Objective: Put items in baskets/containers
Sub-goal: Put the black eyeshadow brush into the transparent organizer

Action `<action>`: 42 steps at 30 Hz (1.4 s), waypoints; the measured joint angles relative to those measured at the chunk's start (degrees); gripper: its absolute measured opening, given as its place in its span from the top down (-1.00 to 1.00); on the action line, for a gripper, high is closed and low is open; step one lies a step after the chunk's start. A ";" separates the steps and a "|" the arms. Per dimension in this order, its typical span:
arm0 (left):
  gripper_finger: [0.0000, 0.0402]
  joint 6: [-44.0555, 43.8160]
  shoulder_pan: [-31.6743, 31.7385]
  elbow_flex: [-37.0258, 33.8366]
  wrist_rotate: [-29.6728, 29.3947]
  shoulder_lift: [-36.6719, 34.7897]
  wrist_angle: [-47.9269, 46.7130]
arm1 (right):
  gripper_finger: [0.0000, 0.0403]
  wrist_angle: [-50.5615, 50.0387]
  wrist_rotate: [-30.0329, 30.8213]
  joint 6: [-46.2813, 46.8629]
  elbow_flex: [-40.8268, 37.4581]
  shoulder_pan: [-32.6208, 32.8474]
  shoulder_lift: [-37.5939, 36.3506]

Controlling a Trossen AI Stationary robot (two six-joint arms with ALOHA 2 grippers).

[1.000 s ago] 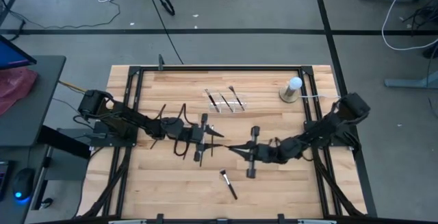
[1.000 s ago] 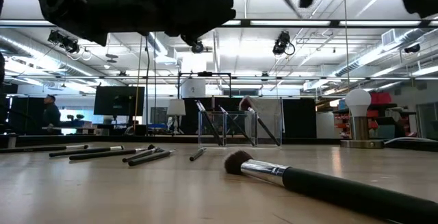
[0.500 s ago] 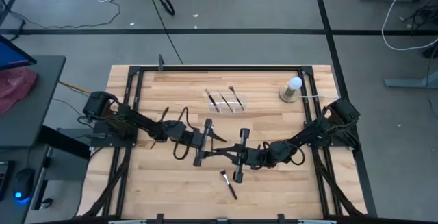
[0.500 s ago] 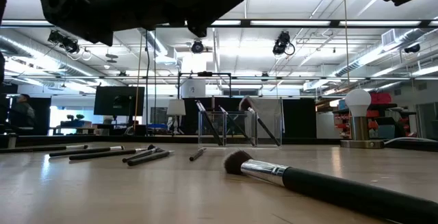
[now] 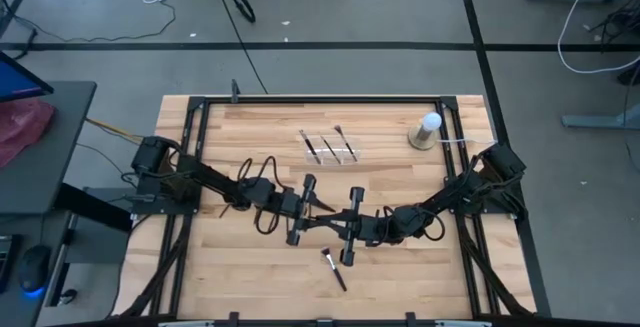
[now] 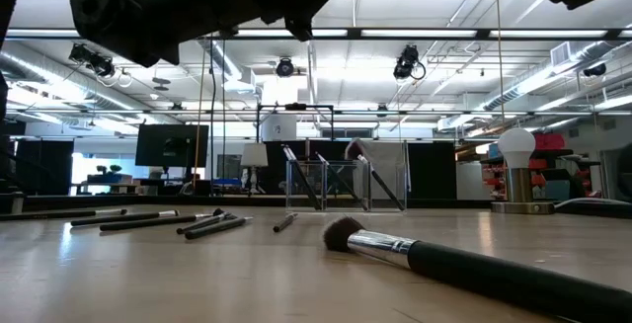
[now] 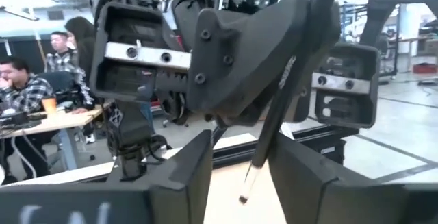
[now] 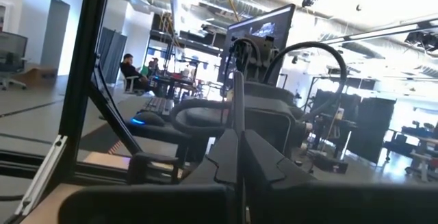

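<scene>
My two hands meet mid-bench for a handover. My right hand (image 5: 333,226) is closed on a brush (image 7: 284,94); my left hand (image 5: 318,215) stands open around it. Next, left closes, right releases, then the tray (image 5: 330,148).

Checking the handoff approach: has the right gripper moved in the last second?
Yes. In the high view the right gripper has slid left, away from the white ball, and now meets the left gripper mid-table.

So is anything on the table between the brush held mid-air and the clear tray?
Nothing visible. The thin dark brush sits between both grippers, and bare wood separates them from the clear plastic organiser tray beyond.
</scene>
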 joint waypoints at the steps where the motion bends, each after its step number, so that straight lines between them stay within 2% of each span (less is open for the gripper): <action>1: 0.37 0.03 0.02 0.22 0.41 0.00 -0.57 | 0.97 -0.14 0.02 0.02 0.00 -0.02 0.00; 7: 0.87 0.22 0.00 0.32 2.74 0.00 -2.20 | 0.97 -0.80 0.72 0.40 0.00 0.09 -0.03; 13: 0.90 -1.67 -0.07 0.32 2.97 -0.14 -6.60 | 0.89 -4.75 1.35 4.98 -0.09 0.43 -0.09; 15: 0.90 -3.59 0.14 0.32 2.18 -0.58 -10.05 | 0.83 -6.95 5.46 6.28 -0.11 1.45 -0.25; 17: 0.90 -6.04 0.73 0.34 0.77 -1.58 -15.35 | 0.76 -10.27 12.58 7.06 -0.11 3.06 -1.31; 19: 0.91 -9.43 1.65 0.35 -1.26 -3.18 -22.35 | 0.69 -15.51 18.96 7.73 -0.09 4.99 -3.46; 21: 0.91 -13.48 2.86 0.37 -1.62 -4.74 -29.31 | 0.62 -23.00 22.33 9.59 -0.07 6.75 -6.08; 24: 0.90 -19.31 5.26 0.43 0.98 -6.22 -38.66 | 0.52 -37.05 21.23 17.84 -0.07 8.14 -10.85; 27: 0.88 -22.92 7.85 0.43 5.47 -6.36 -46.56 | 0.41 -51.26 15.18 28.64 0.02 7.46 -14.77; 30: 0.87 -25.19 10.05 0.43 10.26 -6.36 -50.82 | 0.29 -59.56 9.63 31.40 0.00 5.31 -15.52; 33: 0.88 -26.84 11.68 0.43 14.34 -6.38 -52.73 | 0.14 -61.60 6.12 26.12 0.32 2.22 -14.43; 35: 0.89 -28.06 12.58 0.43 17.11 -6.39 -52.77 | 0.04 -62.13 5.51 18.71 0.90 0.38 -12.74; 38: 0.88 -29.11 13.28 0.42 18.29 -6.40 -53.21 | -0.07 -60.14 6.30 1.91 3.05 -1.61 -9.72; 42: 0.87 -30.44 13.44 0.41 18.34 -6.40 -53.55 | -0.11 -58.24 8.06 -21.40 6.43 -3.25 -4.74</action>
